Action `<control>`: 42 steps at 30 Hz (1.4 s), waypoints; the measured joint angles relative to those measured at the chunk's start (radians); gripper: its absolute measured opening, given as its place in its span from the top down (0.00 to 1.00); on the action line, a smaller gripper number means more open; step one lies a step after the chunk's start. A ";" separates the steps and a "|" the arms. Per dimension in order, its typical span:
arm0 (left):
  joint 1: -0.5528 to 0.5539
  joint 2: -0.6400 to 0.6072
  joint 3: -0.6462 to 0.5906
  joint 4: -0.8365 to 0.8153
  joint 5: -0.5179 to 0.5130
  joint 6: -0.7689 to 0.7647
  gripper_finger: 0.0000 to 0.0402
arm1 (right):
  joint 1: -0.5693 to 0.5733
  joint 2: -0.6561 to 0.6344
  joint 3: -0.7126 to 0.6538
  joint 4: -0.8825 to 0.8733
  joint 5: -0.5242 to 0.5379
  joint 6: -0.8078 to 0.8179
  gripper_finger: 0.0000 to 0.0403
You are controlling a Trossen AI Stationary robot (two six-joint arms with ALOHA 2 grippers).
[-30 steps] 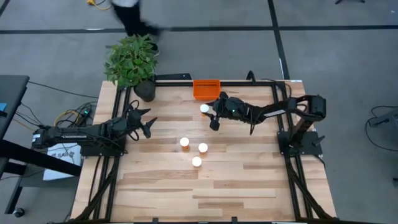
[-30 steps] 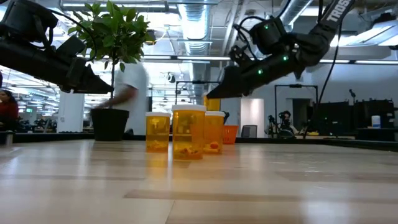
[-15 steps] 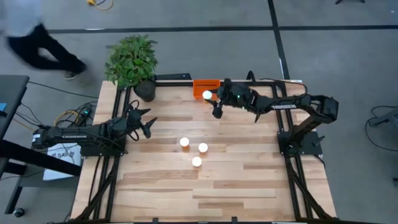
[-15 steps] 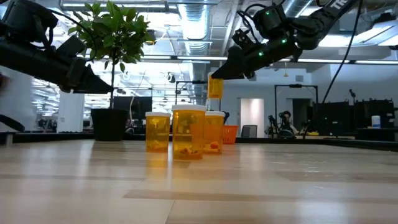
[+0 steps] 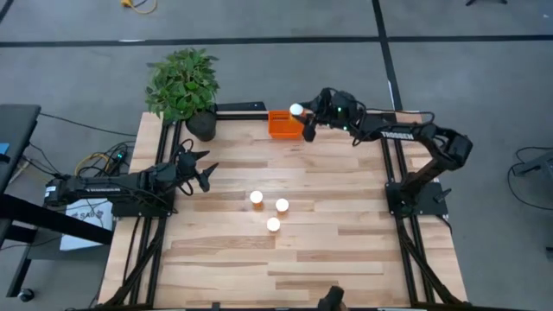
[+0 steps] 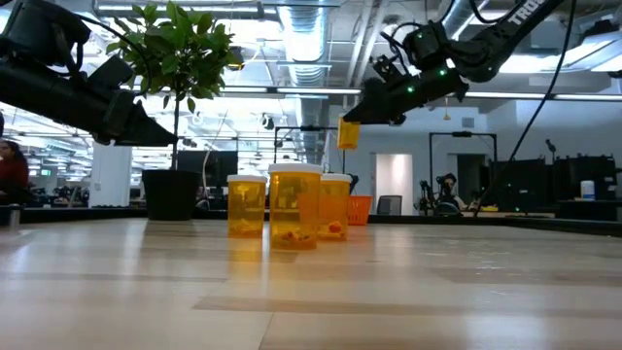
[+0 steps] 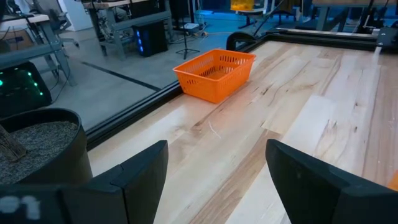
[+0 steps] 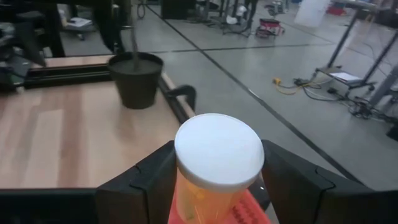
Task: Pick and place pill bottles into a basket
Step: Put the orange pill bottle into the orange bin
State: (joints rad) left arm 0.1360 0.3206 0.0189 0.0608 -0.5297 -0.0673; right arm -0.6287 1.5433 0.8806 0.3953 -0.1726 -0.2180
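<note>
**Carrying bottle #1 over basket — handling notes**

Holding one bottle (image 5: 296, 110) in the right gripper (image 5: 304, 119), raised well off the table, above the basket (image 5: 285, 123) at the far edge, next to the plant pot (image 5: 200, 127). In the right wrist view the fingers (image 8: 147, 174) are clamped on the orange body just under the white cap, one on each side. Low view shows it hanging clear in the air (image 6: 347, 133).

Other 3 bottles (image 5: 271, 211) stand upright in a tight cluster mid-table, near each other, caps up. Basket looks empty in the left wrist view (image 7: 215, 73).

Left gripper (image 5: 200, 173) waits at the left side of the table, fingers spread, nothing in them.

Handling, my read:
- Bottles prob. light, rigid plastic; won't crush under a moderate squeeze.
- Smooth round wall = slippery, can twist in the grip. Best hold is across the body below the cap, as now.
- Low view shows a few pills inside, so little mass shift.
- Basket is light mesh, may skid if bumped; release low, not drop.
- Cluster is tight: approach from outside so a finger doesn't topple a neighbour.
</note>
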 joint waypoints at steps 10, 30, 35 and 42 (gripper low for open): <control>0.000 0.000 0.000 0.000 0.000 0.000 0.35 | -0.113 0.000 0.000 0.002 -0.039 0.008 0.49; 0.000 0.000 0.000 0.000 0.000 0.000 0.35 | -0.142 0.275 0.161 0.054 -0.093 0.008 0.49; 0.000 0.000 0.000 0.000 0.000 0.000 0.35 | -0.130 0.317 0.164 0.051 -0.093 0.008 0.49; 0.000 0.000 0.000 0.000 0.000 0.000 0.35 | -0.104 0.329 0.165 0.010 -0.092 0.012 0.49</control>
State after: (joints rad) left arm 0.1360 0.3206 0.0189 0.0611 -0.5297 -0.0673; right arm -0.7330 1.8725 1.0454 0.4057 -0.2649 -0.2062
